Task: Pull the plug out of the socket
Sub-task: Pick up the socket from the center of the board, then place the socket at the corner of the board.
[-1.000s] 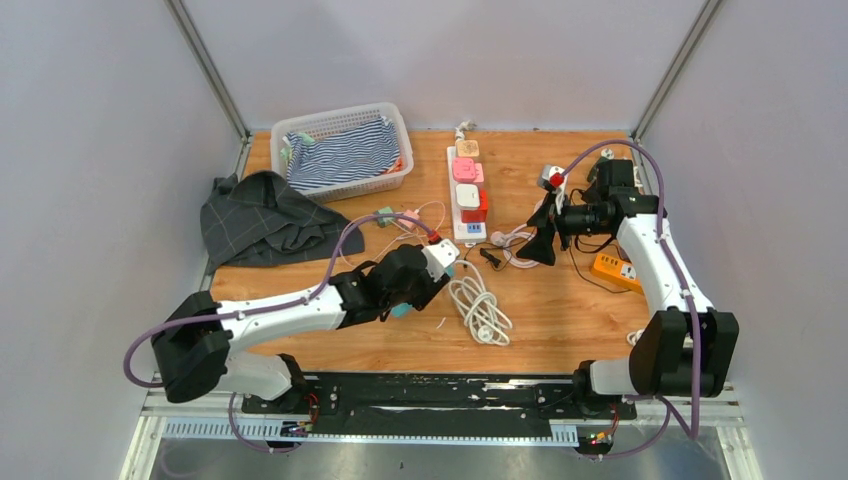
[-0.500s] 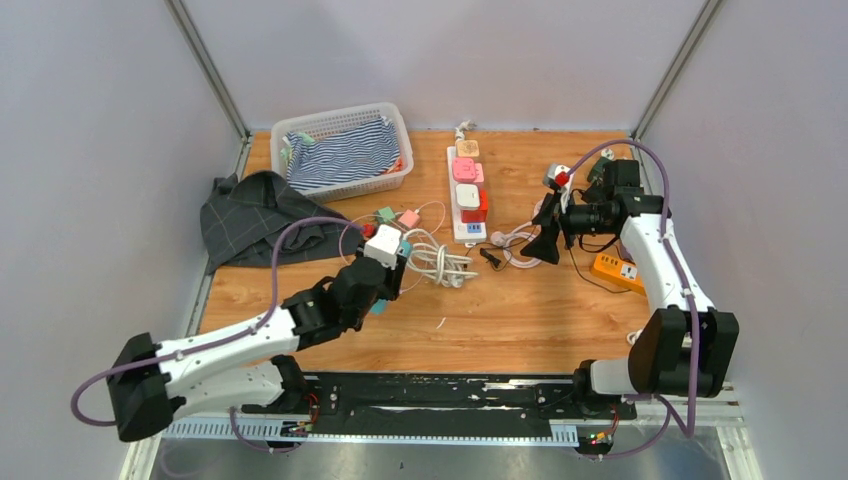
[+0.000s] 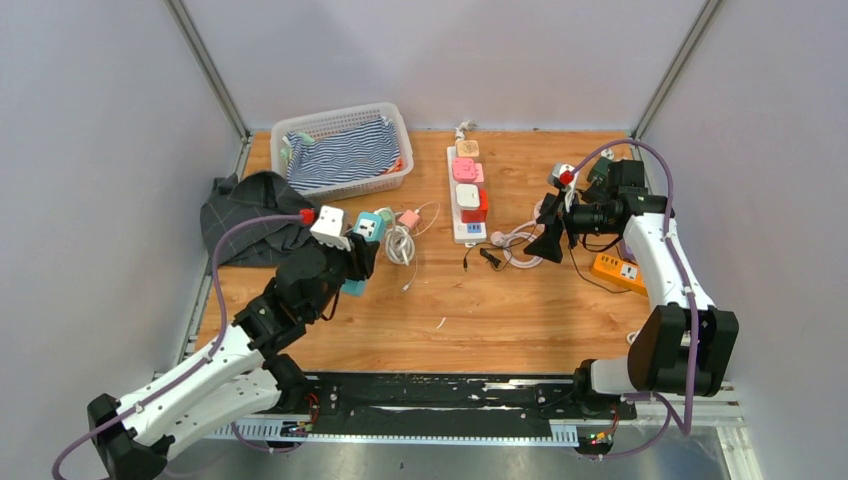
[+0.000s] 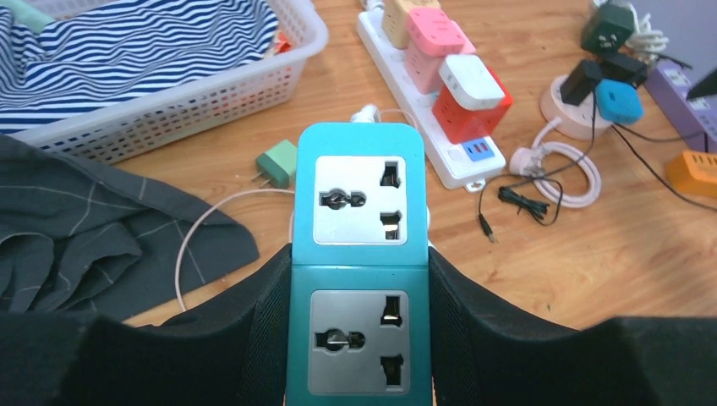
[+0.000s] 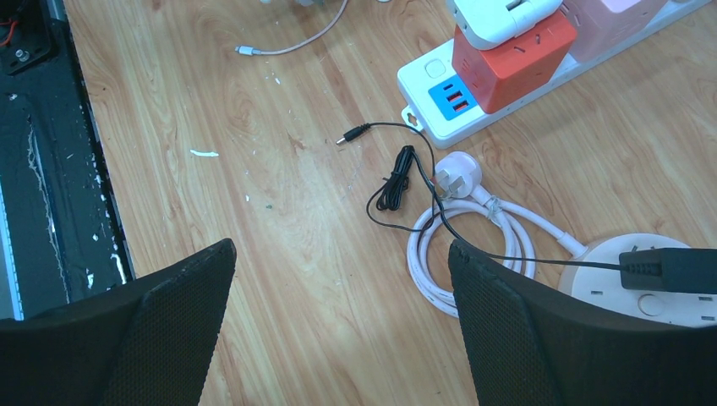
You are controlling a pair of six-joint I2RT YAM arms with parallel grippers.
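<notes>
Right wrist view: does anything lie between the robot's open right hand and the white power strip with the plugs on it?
Only flat clutter. A thin black cable and a corded white plug lie on the wooden table between the right hand and the white power strip. Nothing tall blocks the way.

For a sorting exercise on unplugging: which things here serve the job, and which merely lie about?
Job: teal plastic two-outlet socket block; left gripper clamping it.
Lying about: white plastic basket; dark grey checked cloth; orange power strip.
</notes>
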